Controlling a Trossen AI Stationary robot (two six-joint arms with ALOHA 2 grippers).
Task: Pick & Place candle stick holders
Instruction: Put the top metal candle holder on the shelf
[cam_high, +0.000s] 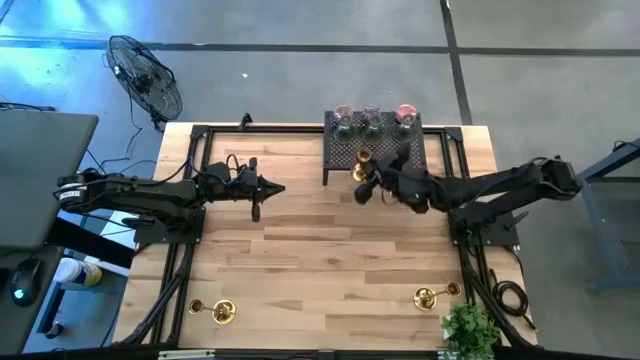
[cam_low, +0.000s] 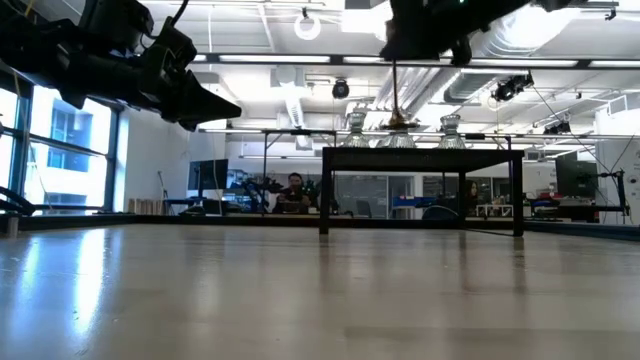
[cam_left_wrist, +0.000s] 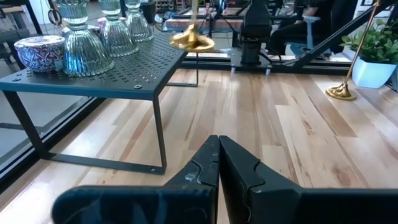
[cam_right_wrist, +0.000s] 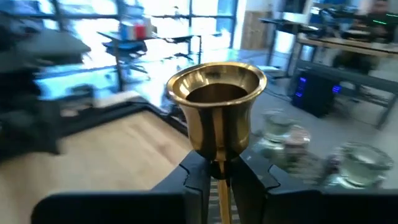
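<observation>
The right gripper (cam_right_wrist: 219, 177) has its jaws closed on the slim stem of a brass candle stick holder (cam_right_wrist: 216, 115), whose flared cup stands upright just above the fingers in the right wrist view. From above, that gripper (cam_high: 372, 183) hangs at the front edge of the black perforated rack (cam_high: 430, 150), with the held brass holder (cam_high: 362, 158) over the rack's front left part; its base is lifted clear of the rack. Three glass cup holders (cam_high: 372, 118) stand in a row along the rack's back edge. The left gripper (cam_high: 275, 188) hovers over the wooden surface (cam_high: 330, 260), left of the rack and well apart from it, jaws pressed fully together and holding nothing; its wrist view shows the two dark fingers (cam_left_wrist: 245, 171) meeting with no gap. Near the front left corner of the surface is one brass holder (cam_high: 212, 309). Another brass holder (cam_high: 430, 296) stands near the front right corner, beside a small green plant (cam_high: 470, 328).
</observation>
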